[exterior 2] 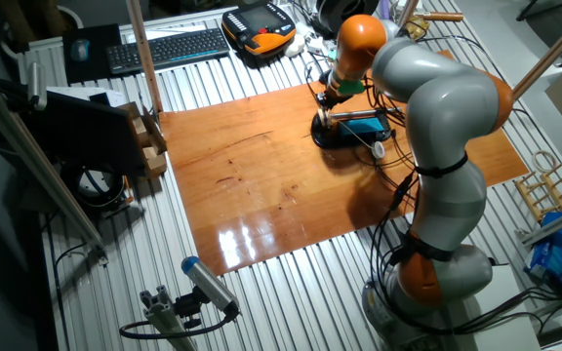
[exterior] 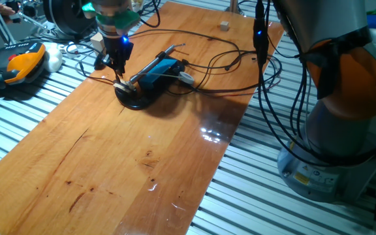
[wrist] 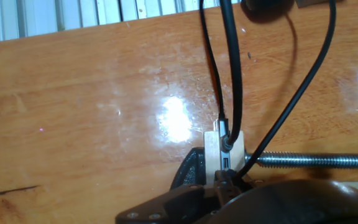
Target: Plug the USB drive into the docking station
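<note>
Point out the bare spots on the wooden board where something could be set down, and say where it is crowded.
Free: the wide stretch of the wooden board from the docking station toward the near edge, and the strip along its left edge beside the metal slats. Crowded: the far end, where the gripper, the dock and looping black cables sit together.

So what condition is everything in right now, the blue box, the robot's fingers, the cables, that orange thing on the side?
docking station: on the wooden board, tilted on its black base, thin cables attached.
gripper: down at the docking station's end; the fingers are nearly shut.
USB drive: not clearly visible.
cables: loose, looping across the board.
orange-and-black tool: lying off the board, untouched.
</note>
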Motion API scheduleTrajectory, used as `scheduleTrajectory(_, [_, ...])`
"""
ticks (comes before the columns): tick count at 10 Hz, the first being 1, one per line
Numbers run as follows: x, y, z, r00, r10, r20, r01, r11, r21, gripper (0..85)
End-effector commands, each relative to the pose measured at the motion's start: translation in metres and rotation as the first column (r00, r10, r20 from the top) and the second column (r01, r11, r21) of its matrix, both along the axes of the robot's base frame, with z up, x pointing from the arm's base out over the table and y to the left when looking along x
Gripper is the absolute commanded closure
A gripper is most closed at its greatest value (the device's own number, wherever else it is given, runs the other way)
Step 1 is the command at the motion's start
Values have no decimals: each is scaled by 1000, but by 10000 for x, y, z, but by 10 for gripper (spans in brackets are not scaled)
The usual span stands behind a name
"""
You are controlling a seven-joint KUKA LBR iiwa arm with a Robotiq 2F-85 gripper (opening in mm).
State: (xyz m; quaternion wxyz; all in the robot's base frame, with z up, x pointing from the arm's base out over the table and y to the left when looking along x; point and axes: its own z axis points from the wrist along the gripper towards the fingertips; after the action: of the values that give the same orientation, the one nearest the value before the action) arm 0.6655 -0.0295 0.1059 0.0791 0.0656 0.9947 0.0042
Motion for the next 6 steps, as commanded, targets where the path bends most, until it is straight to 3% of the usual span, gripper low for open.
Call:
scheduleTrajectory(1, [-11, -10, -19, 1000, -9, 3, 9, 1000, 12, 850])
scheduleTrajectory(6, [-60, -6, -95, 1000, -21, -10, 21, 1000, 22, 850])
